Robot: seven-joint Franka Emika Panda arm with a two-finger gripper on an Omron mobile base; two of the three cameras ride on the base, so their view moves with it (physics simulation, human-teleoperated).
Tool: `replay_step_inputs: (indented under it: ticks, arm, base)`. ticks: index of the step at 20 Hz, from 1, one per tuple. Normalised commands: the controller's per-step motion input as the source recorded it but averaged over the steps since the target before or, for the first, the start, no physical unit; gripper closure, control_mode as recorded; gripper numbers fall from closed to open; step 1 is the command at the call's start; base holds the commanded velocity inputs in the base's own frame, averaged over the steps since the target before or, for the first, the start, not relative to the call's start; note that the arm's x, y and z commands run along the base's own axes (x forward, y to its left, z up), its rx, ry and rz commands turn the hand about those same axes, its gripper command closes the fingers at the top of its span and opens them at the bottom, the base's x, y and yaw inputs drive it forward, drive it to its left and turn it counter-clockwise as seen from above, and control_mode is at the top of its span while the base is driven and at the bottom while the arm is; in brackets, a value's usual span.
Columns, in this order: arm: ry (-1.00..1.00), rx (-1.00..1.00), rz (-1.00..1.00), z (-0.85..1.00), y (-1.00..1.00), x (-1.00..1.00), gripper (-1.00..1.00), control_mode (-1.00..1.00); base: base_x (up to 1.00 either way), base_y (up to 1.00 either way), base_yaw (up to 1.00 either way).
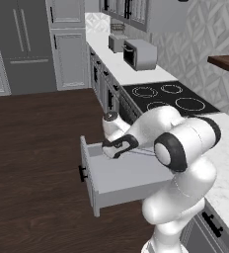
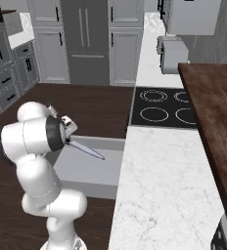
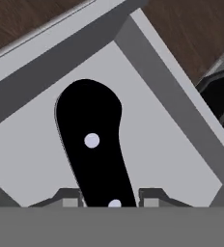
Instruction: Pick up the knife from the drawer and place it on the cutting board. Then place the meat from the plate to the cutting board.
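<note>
Dark wood flooring, grey cabinets, and the drawer (image 1: 117,184) pulled wide open beneath the marble counter (image 2: 164,190). Down inside it goes the gripper (image 3: 109,195), fingers either side of the knife (image 2: 88,149), right at the black handle (rivets plain to see in the hand view). Clamped on it, I'd say, with the handle filling the gap. That silver blade runs away from the hand toward the counter side, so any lift should come straight up along the wrist.
</note>
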Motion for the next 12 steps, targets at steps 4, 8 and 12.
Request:
replay_step_inputs:
  ticks: [4,8,12]
  arm:
    - [-0.16,0.00,0.03,1.00,0.00,-0.92,1.00,-1.00]
    - [-0.11,0.00,0.03,1.00,0.00,-0.99,1.00,-1.00]
    - [-0.09,-0.02,0.00,1.00,-0.14,-1.00,1.00,-1.00]
  base:
    - [0.00,0.00,0.00]
    - [0.00,0.00,0.00]
    - [0.00,0.00,0.00]
